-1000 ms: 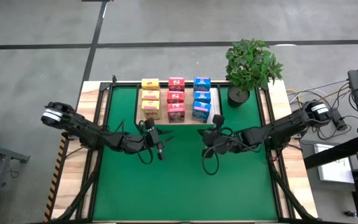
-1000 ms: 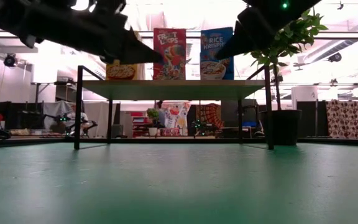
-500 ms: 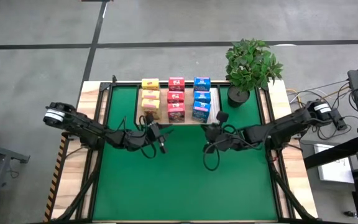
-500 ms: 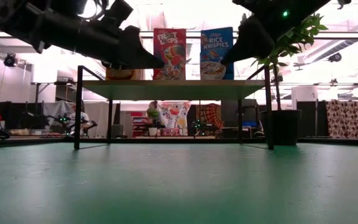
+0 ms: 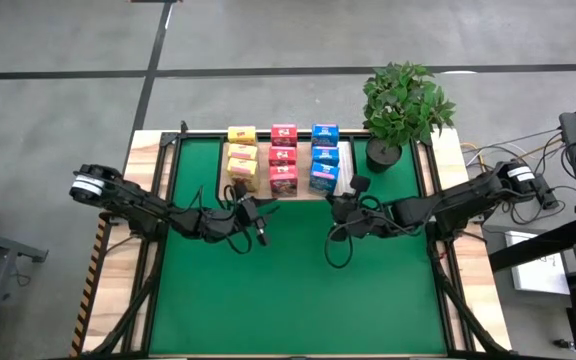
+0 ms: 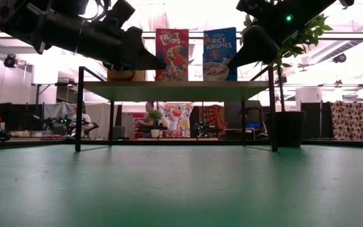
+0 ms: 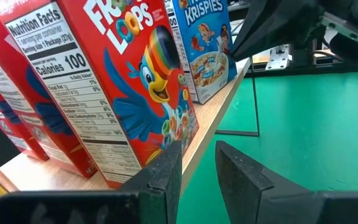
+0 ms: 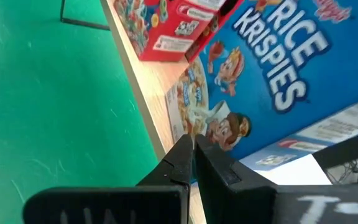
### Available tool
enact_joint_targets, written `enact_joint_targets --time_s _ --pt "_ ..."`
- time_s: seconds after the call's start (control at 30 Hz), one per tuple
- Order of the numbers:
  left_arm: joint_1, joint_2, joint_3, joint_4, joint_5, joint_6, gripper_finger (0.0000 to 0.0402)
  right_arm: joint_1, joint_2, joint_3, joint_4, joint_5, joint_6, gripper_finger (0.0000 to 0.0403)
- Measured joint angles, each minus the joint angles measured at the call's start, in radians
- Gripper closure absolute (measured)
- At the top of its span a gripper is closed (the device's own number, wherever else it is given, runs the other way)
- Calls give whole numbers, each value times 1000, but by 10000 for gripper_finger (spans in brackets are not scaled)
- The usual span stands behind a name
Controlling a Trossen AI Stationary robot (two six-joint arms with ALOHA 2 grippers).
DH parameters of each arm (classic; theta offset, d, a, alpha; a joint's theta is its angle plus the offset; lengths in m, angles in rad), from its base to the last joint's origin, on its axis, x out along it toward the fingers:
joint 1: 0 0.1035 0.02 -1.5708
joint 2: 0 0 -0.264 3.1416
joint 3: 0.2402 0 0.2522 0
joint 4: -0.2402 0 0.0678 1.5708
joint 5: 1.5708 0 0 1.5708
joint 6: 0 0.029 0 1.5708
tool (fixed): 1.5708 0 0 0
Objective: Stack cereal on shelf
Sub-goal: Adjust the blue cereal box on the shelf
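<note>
From above, 9 cereal boxes stand in 3 rows on the shelf at the far side of the green mat. The left gripper and the right gripper hover just before the shelf. In the left wrist view, its fingers are slightly apart, holding nothing, near the red box. In the right wrist view, its fingers are pressed together, empty, beside the blue box.

Cereal: nine small printed boxes, upright, in three rows on the shelf, a low light-wood board on thin black legs with a white strip at one end. Yellow boxes, pink-red boxes, blue boxes, side by side.
</note>
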Motion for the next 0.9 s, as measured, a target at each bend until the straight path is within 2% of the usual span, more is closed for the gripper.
enact_joint_targets --time_s 0.23,0.5,0.7,0.9 --pt "0 0 0 0 0 0 322 0 -2 0 -28 57 0 394" --pt "0 0 0 0 0 0 322 0 -2 0 -45 58 20 394" --pt "-2 -1 0 0 0 -8 322 10 -2 0 -23 28 53 394" --pt "-27 -1 0 15 1 -9 322 14 -2 0 144 -58 13 394"
